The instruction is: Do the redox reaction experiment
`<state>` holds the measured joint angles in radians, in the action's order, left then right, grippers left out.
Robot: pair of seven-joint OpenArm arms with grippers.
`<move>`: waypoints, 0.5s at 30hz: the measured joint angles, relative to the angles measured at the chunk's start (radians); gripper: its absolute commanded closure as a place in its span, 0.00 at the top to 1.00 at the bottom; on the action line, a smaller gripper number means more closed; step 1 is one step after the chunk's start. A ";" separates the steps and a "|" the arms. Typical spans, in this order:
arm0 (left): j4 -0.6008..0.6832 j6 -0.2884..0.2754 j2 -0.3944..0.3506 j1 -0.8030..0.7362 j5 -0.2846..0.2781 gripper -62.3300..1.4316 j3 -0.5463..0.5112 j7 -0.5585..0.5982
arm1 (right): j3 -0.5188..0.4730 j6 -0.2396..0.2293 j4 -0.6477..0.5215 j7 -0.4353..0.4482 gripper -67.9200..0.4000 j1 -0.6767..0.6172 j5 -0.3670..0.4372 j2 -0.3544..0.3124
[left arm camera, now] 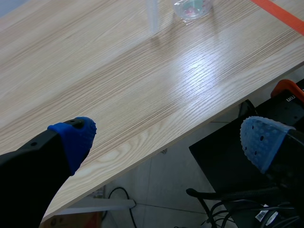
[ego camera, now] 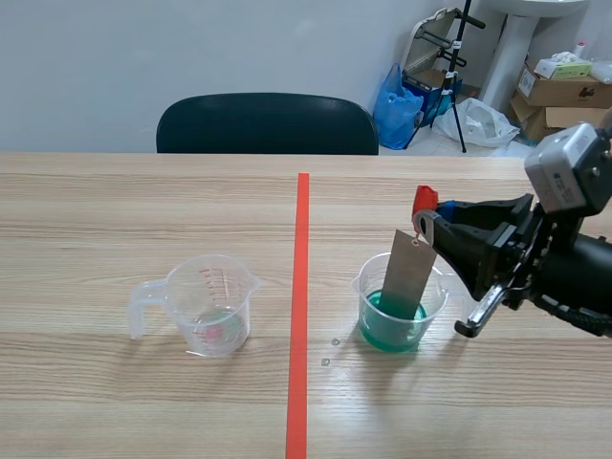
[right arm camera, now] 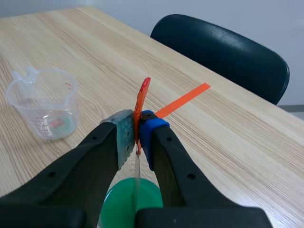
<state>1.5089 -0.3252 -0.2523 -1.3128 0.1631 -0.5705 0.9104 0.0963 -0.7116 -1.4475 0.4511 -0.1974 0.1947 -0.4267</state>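
Pinching strip (ego camera: 409,273) by its red top in right tool (right arm camera: 137,137), foot dipped in cup (ego camera: 435,304) toward tabletop's right edge (looks light, stiff, slick: flat faces best). Holding left tool (left arm camera: 166,135) released beyond near edge.

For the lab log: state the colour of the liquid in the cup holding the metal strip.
The liquid is teal green; the scene view shows it best.

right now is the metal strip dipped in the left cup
No, the metal strip stands in the right cup of green liquid; the left cup holds no strip.
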 measured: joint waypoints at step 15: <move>0.000 0.000 0.000 0.000 0.000 1.00 0.000 0.000 | 0.000 0.000 0.019 0.023 0.03 0.000 0.004 0.000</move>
<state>1.5089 -0.3252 -0.2523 -1.3128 0.1631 -0.5705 0.9104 0.0967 -0.7113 -1.4284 0.4744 -0.1970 0.1989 -0.4267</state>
